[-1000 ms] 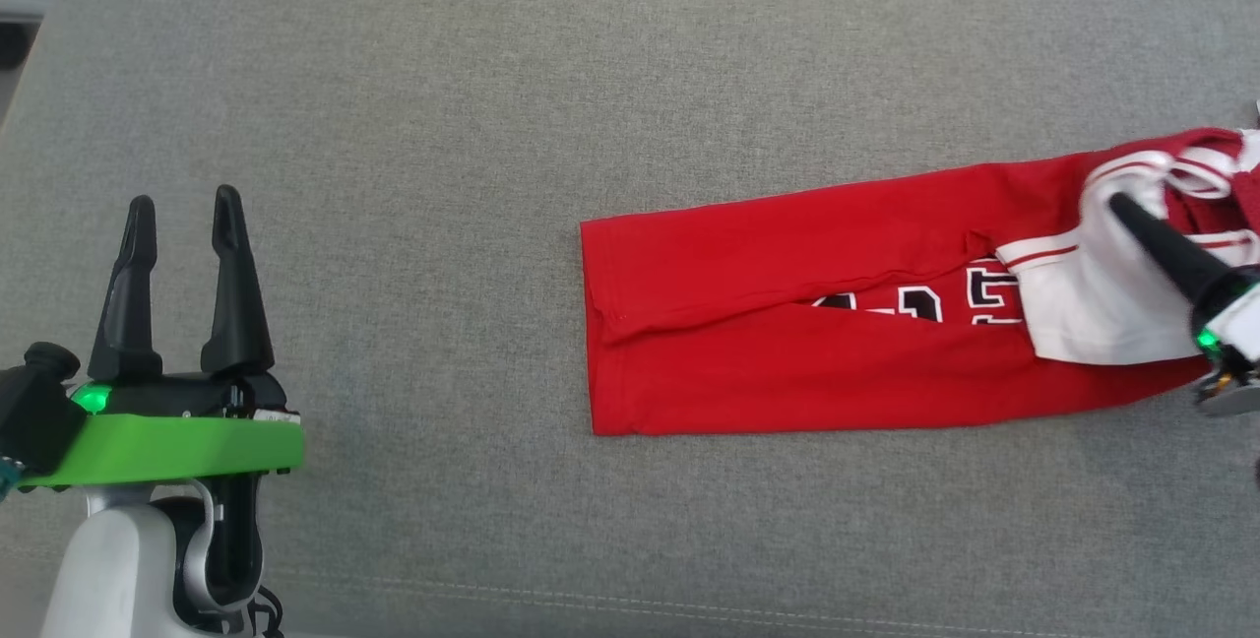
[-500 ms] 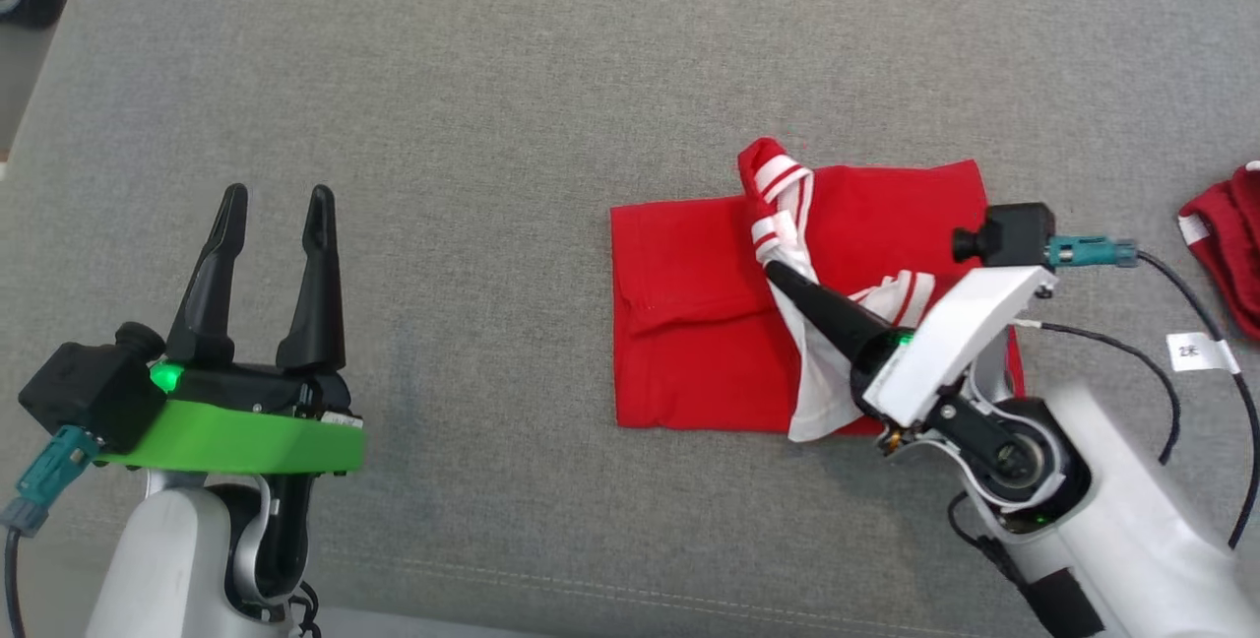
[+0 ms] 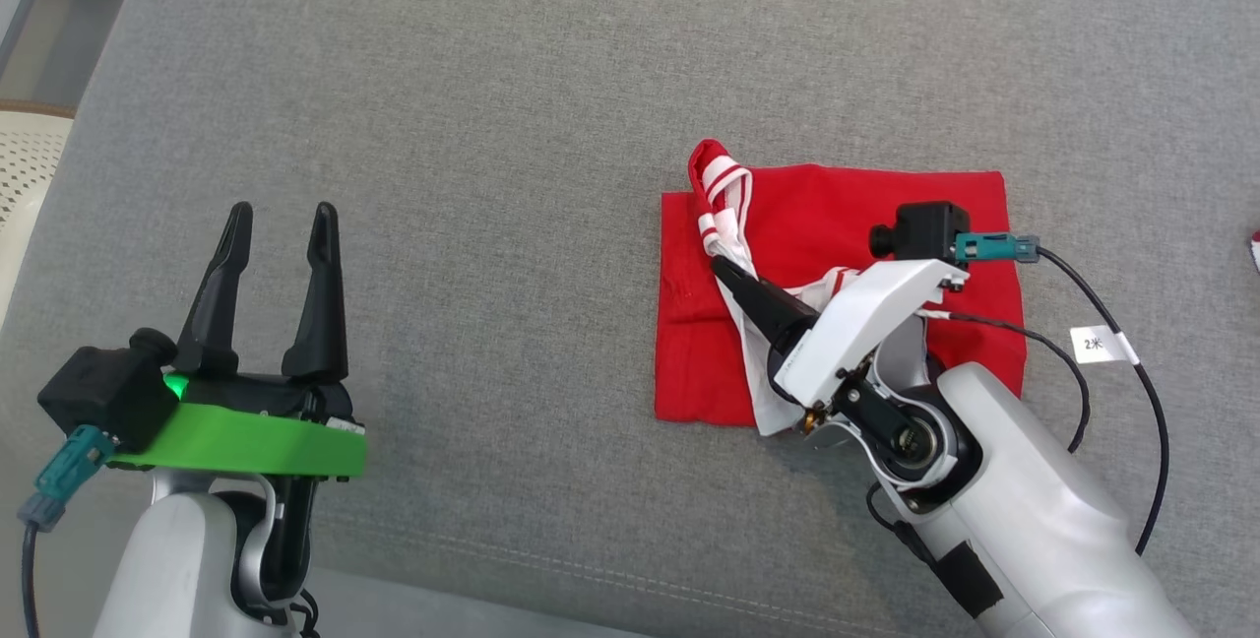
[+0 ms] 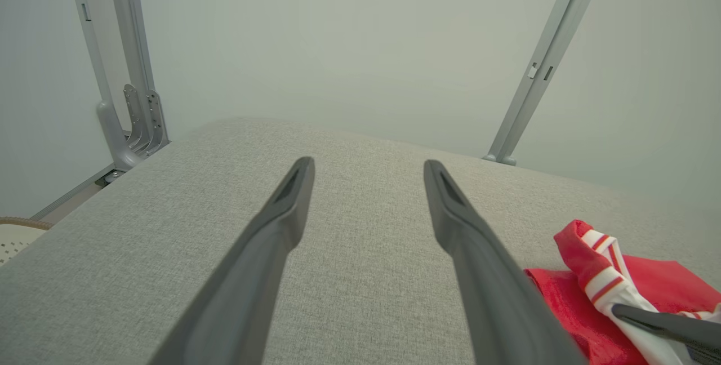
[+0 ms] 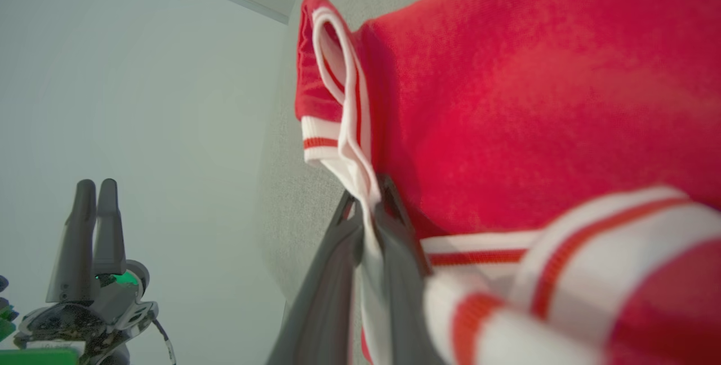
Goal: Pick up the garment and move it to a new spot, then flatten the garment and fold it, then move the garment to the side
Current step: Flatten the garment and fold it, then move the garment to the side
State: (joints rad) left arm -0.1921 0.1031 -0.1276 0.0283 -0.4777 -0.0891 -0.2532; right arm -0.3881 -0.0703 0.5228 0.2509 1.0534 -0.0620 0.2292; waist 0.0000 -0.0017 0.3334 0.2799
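Pinching gripper: right gripper (image 3: 718,267) clenched on the striped trim (image 3: 713,172) of the garment (image 3: 827,215), with the cloth nipped between the closed fingertips.
Garment: red, folded to a rough rectangle on the grey surface (image 3: 443,126), right of centre in the head view. The trim stands up in a loop past its far-left corner.
Left gripper (image 3: 281,217): released, jaws apart, hovering well apart from the garment.
Step judged: laying the held fold down.
Advice: lower until the trim rests flat inside the rectangle and let go only then. Draw back low and straight so the top layer is not dragged.
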